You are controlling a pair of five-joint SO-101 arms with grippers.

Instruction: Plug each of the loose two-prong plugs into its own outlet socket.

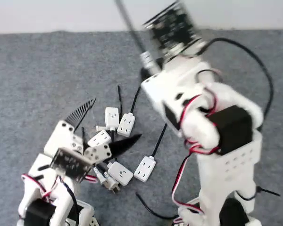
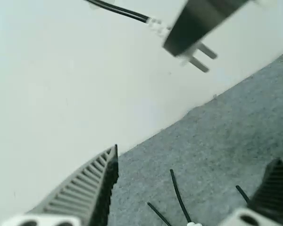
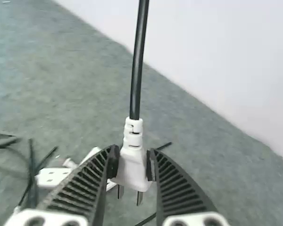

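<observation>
The right claw (image 3: pixel 132 154) clenched a white plug (image 3: pixel 131 170), prongs down between its fingers (image 3: pixel 85 188); the left claw (image 2: pixel 195 157) gaped wide, outlet sockets (image 1: pixel 112 117) lying below it.

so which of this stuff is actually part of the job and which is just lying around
Part of the job:
- plug shut in the right gripper
- white outlet sockets
- loose plug beside them
- open left gripper

Just there:
- grey carpet
- white wall
</observation>
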